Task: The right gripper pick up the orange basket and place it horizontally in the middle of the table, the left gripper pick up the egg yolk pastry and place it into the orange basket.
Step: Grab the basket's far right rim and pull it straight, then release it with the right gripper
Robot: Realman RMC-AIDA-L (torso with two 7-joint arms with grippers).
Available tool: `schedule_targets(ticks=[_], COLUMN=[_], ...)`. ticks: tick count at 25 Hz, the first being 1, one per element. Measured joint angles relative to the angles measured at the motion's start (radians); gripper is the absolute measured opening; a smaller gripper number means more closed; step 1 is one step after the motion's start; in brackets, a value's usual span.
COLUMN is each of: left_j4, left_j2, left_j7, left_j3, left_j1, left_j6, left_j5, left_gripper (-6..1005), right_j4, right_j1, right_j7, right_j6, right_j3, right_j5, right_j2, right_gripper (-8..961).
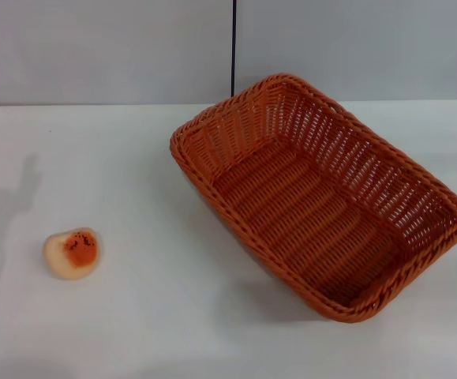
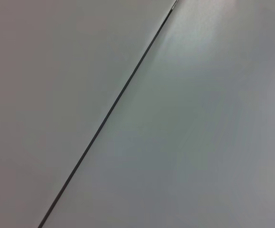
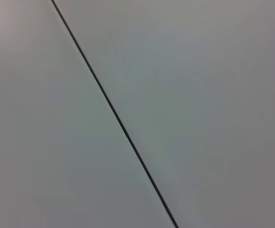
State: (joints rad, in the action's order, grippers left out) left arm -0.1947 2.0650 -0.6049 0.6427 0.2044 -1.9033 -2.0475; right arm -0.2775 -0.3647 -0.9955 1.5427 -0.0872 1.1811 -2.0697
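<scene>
The orange basket (image 1: 323, 197) sits on the right half of the white table (image 1: 157, 316), turned at an angle, lying flat on its base. Its inside holds nothing. The egg yolk pastry (image 1: 73, 253) lies near the table's left edge, its orange-red glazed patch facing up. Neither gripper shows in the head view. Both wrist views show only a plain grey surface crossed by a thin dark seam.
A grey wall with a dark vertical seam (image 1: 233, 47) stands behind the table. Faint shadows fall on the table's left side.
</scene>
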Motion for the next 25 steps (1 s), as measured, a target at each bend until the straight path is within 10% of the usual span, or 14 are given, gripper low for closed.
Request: schedule_targets(ticks=[13, 25], left_j4=[-0.008, -0.001], left_j2=[0.001, 0.001], left_j7=[-0.024, -0.049], left_j3=[0.002, -0.007], left_j1=[-0.001, 0.026], left_j6=[-0.01, 0.036], left_j5=[0.002, -0.004], left_gripper=[824, 825], right_j4=[-0.133, -0.736], right_j1=[0.038, -0.079], right_j7=[-0.065, -0.847], right_j6=[0.108, 0.158], right_j3=[-0.125, -0.264], right_j5=[0.059, 0.692], right_j2=[0.012, 0.12], right_gripper=[602, 601])
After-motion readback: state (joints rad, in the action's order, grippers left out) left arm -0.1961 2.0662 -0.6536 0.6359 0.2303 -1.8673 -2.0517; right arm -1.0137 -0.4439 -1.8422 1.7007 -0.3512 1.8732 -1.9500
